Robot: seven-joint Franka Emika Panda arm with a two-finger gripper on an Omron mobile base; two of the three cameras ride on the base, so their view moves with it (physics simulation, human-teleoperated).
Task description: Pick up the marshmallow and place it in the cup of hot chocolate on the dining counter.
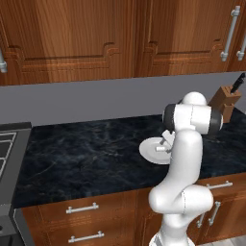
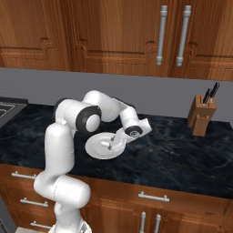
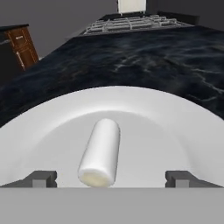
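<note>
Starting with the left base view: we see the arm bent down over the black counter (image 1: 96, 149), its wrist low above the white plate (image 1: 150, 150). The arm's own forearm hides most of the hand here, so we can't read the jaws, though we can make out the marshmallow from this side.

Right base view: the gripper (image 2: 109, 144) sits low over the plate (image 2: 98, 150), pointing down and toward the left of the scene. The marshmallow is too small to pick out here. A knife block (image 2: 201, 116) stands well apart at the far right, no factor.

Hand view: this settles it. The marshmallow (image 3: 100, 153) lies on its side on the plate (image 3: 52, 127), right between the two fingertips (image 3: 41, 178), which stand wide apart with clear gaps on both sides, so the claw is released and touching nothing. The marshmallow's long axis runs roughly away from the camera, along the line of approach, leaning slightly right at its far end. We judge the jaws would close across its short width. A little more descent, then clench.
</note>
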